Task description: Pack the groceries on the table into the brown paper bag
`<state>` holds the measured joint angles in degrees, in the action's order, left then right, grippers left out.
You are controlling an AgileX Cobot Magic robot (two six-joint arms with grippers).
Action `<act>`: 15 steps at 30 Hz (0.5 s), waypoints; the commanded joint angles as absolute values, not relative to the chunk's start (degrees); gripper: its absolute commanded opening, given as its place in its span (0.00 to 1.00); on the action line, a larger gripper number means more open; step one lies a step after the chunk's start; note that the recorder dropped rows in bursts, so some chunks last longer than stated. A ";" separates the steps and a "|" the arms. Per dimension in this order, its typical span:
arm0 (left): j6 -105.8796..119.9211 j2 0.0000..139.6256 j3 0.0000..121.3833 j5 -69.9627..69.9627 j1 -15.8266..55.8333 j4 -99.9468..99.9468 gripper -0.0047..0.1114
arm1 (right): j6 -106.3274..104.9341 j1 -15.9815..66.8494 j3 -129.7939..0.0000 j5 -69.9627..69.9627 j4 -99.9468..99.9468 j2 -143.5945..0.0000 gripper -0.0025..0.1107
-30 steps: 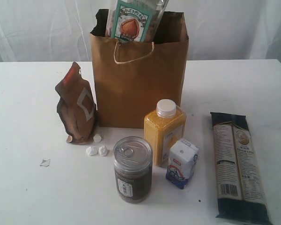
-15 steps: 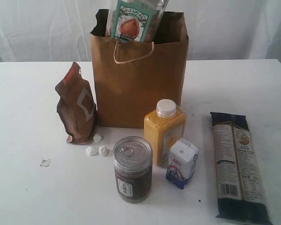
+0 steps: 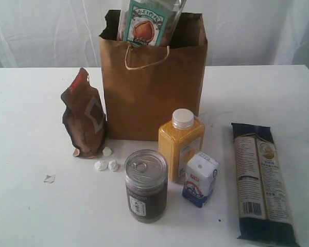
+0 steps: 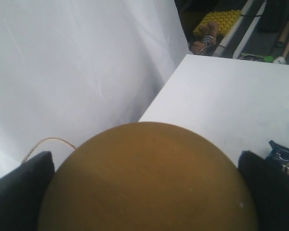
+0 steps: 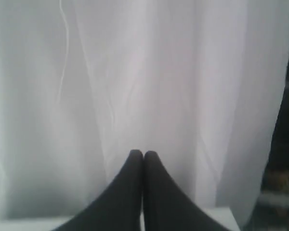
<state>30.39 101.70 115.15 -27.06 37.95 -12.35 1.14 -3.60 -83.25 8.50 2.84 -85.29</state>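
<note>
The brown paper bag (image 3: 154,92) stands at the back middle of the table (image 3: 31,206). The clear jar (image 3: 144,23) sticks out of its mouth, tilted. In the left wrist view the jar's gold lid (image 4: 149,192) fills the space between my left gripper's (image 4: 144,163) dark fingers (image 4: 19,187), which are open around it. Brown foil pouch (image 3: 85,121), dark can (image 3: 146,185), yellow bottle (image 3: 181,144), white-blue carton (image 3: 200,177) and noodle packet (image 3: 260,180) stand in front of the bag. My right gripper (image 5: 143,154) is shut and empty, facing a white curtain.
Small white bits (image 3: 105,163) and a scrap (image 3: 49,178) lie on the table left of the can. One bag handle cord (image 4: 43,142) shows beside the lid. A white curtain hangs behind the table. Clutter lies on the floor past the table's far corner (image 4: 212,31).
The jar is still at the same height in the bag's mouth. Nothing on the table has moved.
</note>
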 commanded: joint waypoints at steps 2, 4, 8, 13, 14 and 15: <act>30.20 100.58 115.27 -25.77 37.96 -13.29 0.73 | -21.13 -3.39 -103.17 48.70 16.33 -91.81 0.02; 30.20 100.58 115.27 -26.50 37.96 -13.29 0.73 | -34.21 -3.39 -107.90 58.32 29.74 -92.81 0.02; 30.20 100.58 115.27 -27.88 37.96 -13.29 0.73 | -44.13 -3.39 -113.04 64.18 54.20 -94.42 0.02; 30.20 100.58 115.27 -28.15 37.96 -13.29 0.73 | -46.25 -3.39 -114.92 65.88 69.31 -97.83 0.02; 30.20 100.58 115.27 -28.26 37.96 -13.29 0.73 | -46.25 -3.39 -114.92 66.77 69.32 -98.75 0.02; 30.20 100.58 115.27 -28.27 37.96 -13.29 0.73 | -46.25 -3.39 -114.78 66.87 69.20 -99.60 0.02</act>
<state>30.39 101.70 115.15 -29.68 37.95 -12.44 -45.08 -3.24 -114.75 65.41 66.88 -97.13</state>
